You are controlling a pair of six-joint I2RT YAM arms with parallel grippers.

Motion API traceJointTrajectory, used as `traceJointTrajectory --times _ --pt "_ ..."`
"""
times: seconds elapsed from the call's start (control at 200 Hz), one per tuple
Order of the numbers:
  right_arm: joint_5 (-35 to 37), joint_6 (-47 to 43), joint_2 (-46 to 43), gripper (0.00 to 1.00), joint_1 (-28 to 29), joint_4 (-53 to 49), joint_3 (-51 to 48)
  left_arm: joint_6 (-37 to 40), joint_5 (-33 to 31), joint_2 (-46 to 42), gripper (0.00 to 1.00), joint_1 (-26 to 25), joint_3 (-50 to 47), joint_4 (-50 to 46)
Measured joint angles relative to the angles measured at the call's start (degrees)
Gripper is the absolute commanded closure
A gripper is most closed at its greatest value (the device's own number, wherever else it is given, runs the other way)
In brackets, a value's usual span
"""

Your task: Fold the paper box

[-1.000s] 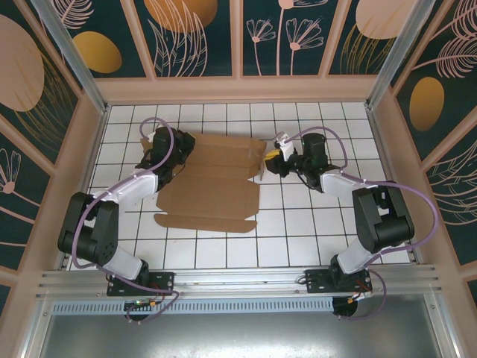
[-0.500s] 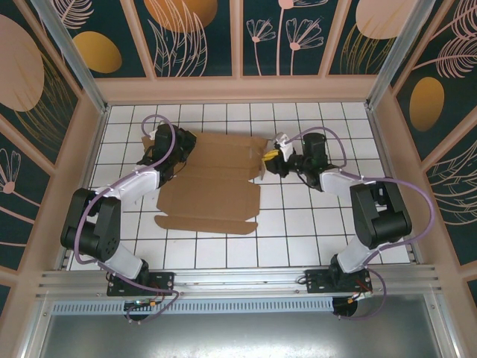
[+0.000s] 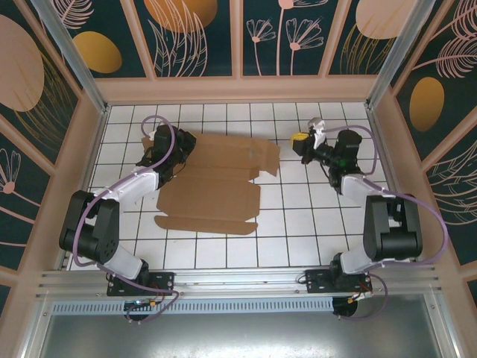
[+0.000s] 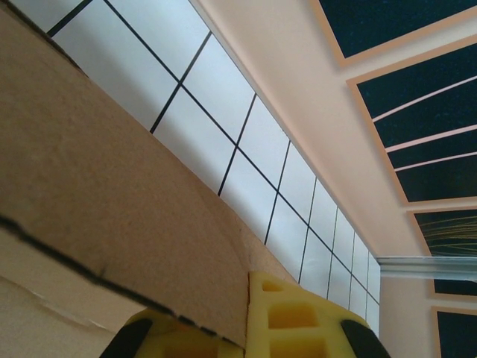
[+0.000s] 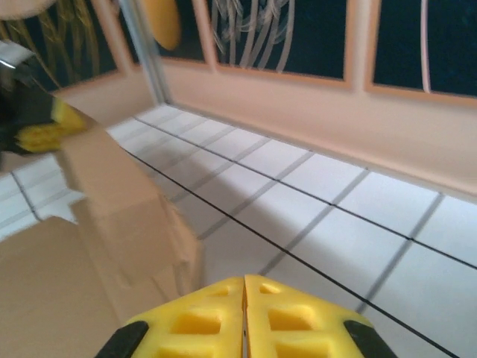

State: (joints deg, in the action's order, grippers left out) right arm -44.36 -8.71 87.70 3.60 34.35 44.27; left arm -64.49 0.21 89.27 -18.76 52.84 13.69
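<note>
- The paper box [image 3: 212, 183] is an unfolded sheet of plain brown cardboard, lying mostly flat on the table left of centre, between the two arms.
- Its outline is die-cut, with a wide middle panel, narrower strips along the near and far sides, and small tabs and notches at the edges. Straight crease lines run across it.
- The surface is matte and slightly fibrous. In the left wrist view [image 4: 112, 194] a cut edge of the cardboard shows as a dark line.
- The left gripper [image 3: 181, 147] sits at the sheet's far left corner. In its own camera [image 4: 248, 313] the yellow, waffle-patterned fingers are pinched onto an edge of the cardboard, with one pad [image 4: 298, 321] in plain sight and the other partly behind the sheet.
- The right gripper [image 3: 302, 142] is just beyond the sheet's far right corner, apart from it. Its own view [image 5: 244, 306] shows the two yellow pads pressed together with a thin seam between them and nothing in their grasp.
- In the right wrist view the cardboard [image 5: 112, 216] is blurred, with one flap standing up from the sheet.
- The table [image 3: 313, 216] is glossy white square tile with thin dark grout lines.
- Peach-coloured framed walls [image 3: 238, 88] enclose it, with dark teal panels printed with pale leaves and orange ovals.
</note>
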Motion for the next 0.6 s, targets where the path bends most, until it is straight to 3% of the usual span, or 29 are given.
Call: traceJointTrajectory --times 0.17,0.44,0.601 --pt "5.31 -7.52 7.48 0.73 2.03 -9.38 6.91 0.00 0.42 -0.09 1.00 0.00 -0.09 -0.02" --pt "8.26 -16.55 12.68 0.66 9.64 -16.96 7.74 0.02 1.29 -0.09 1.00 0.00 -0.24 -0.02" --pt "7.23 -19.15 11.69 0.62 10.99 -17.53 7.56 0.00 1.25 -0.09 1.00 0.11 -0.35 -0.26"
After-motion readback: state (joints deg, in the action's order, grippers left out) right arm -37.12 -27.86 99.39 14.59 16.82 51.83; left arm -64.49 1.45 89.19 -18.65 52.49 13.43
